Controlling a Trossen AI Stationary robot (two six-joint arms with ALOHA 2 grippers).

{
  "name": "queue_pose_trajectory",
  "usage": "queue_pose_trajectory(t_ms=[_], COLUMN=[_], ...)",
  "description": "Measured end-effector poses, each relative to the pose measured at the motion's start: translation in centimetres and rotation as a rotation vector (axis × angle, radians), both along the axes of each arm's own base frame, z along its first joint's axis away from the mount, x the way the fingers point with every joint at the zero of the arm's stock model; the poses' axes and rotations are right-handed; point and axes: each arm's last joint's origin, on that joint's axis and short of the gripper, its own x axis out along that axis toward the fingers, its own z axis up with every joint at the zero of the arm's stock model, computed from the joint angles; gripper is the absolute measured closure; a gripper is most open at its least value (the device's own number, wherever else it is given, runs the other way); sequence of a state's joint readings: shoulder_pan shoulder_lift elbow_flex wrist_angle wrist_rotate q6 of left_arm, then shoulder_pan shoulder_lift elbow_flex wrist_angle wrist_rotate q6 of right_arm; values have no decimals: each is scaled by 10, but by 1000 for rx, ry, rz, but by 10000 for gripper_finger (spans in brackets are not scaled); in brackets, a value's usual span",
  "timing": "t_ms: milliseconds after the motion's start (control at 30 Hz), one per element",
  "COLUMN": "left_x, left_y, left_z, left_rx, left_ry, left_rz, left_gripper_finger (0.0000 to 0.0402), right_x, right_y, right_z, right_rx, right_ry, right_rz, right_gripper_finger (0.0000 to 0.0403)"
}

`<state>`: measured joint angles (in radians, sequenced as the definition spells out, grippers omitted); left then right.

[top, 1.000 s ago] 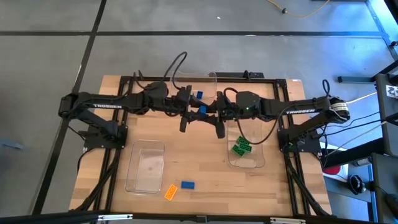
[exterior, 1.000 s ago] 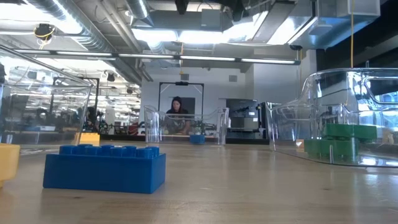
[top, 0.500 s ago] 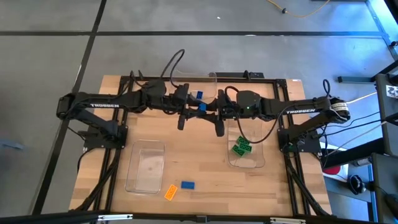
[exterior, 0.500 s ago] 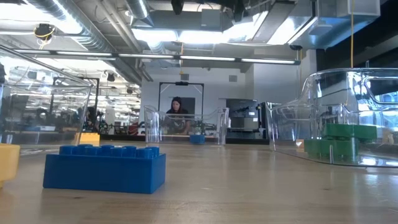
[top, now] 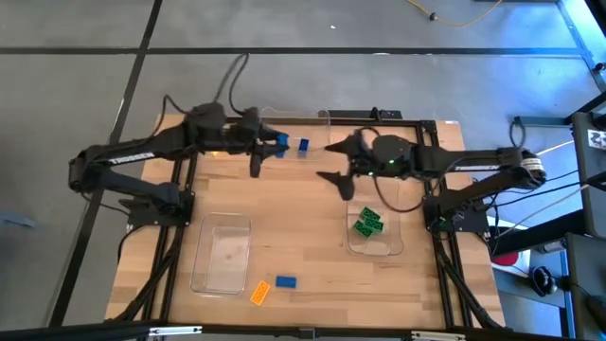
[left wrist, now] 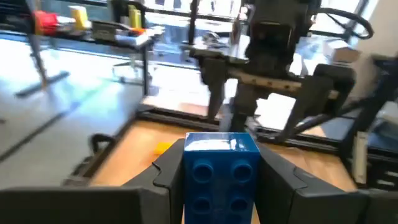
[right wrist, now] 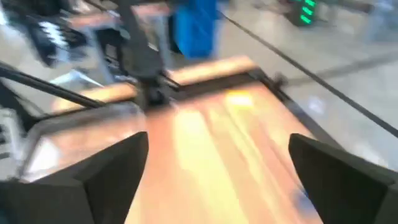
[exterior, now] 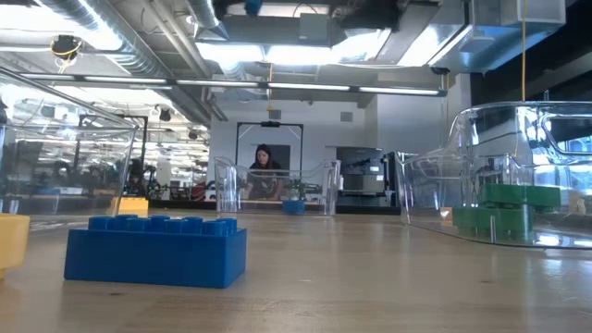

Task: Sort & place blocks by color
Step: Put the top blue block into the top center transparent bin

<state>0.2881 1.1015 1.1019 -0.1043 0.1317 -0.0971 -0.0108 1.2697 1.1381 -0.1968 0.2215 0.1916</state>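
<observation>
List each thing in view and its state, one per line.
Left gripper: shut on a blue block, raised.
Right gripper: open, empty.
Right tray: holds green blocks.
Left tray: empty.
Orange block, second blue block: loose on table.

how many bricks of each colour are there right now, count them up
blue studded plastic bricks: 3, one held in the left gripper
orange-yellow studded plastic bricks: 2
green studded plastic bricks: 3 seen, piled together
total: 8
</observation>
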Motion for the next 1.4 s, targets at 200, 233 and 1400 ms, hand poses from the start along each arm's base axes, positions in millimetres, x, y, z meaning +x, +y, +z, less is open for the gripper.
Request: queue_pose_trajectory(t_ms=[200, 233, 1400], left_x=[-18, -17, -8], left_y=[5, 5, 18], left_z=[-6, -12, -50], left_rx=[5, -11, -171], left_ry=[-63, -68, -73], left_rz=[42, 45, 127], left_gripper_finger=[275, 275, 275], right_x=[-38, -42, -60], right_y=[-3, -3, -4], right_z=[8, 8, 16], right_rx=[0, 11, 91], right_ry=[104, 113, 74], right_rz=[-120, -125, -212], right_gripper_finger=[29, 30, 28])
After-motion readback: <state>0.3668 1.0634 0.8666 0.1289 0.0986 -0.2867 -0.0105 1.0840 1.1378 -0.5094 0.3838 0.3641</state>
